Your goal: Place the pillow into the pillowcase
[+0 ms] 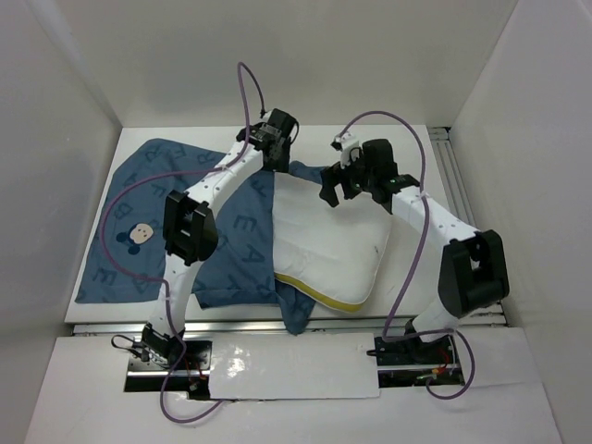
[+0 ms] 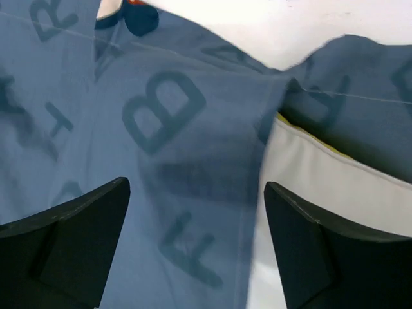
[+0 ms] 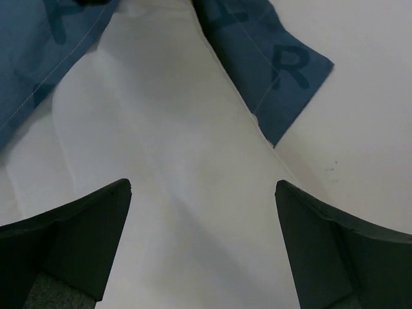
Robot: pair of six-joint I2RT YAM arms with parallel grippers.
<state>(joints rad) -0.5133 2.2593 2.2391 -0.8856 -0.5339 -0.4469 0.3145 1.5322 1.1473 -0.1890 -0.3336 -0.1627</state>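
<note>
A fold of the pillowcase [image 1: 139,199] hides the left edge of the pillow [image 1: 328,245], and whether that edge is inside the opening or just under the cloth cannot be told. Both lie on the tabletop [image 1: 407,148]. The left pincer [image 2: 196,187], spread wide and empty, hangs where case meets pillow; the right pincer [image 3: 203,187], likewise spread and empty, hangs over the pillow's far end.

White table [image 1: 314,146], blue lettered pillowcase [image 1: 129,203] spread over left half, cream pillow [image 1: 324,245] centre-right, blue fabric under its near-left edge
</note>
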